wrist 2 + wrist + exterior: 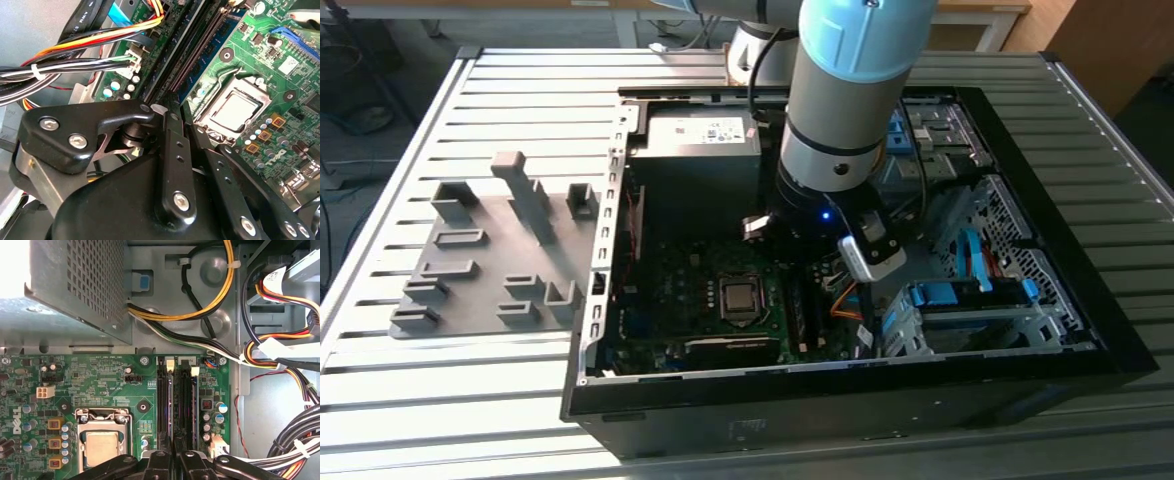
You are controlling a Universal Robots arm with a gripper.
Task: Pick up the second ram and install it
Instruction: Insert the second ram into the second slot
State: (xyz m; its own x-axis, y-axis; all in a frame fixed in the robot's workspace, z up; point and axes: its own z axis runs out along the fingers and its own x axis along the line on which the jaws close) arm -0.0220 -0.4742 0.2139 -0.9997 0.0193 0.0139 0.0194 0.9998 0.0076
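Exterior view, gripper [803, 262] low inside the open computer case [1067, 290], above the motherboard [680, 290], second wrist view, jaws drawn narrow over the memory slots [197, 47], grip on anything unclear, first wrist view, second ram [165, 407] seated upright in its slot beside the CPU socket [103, 440], cables [280, 360] close alongside.

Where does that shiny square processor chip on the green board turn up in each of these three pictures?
Exterior view: the processor chip sits mid-board inside the open case, toward the exterior view's left of the arm's gripper.
Second wrist view: the chip lies just past the gripper's black linkage.
First wrist view: it is beside the linkage.
Shared landmark: the long black memory slots alongside the chip.
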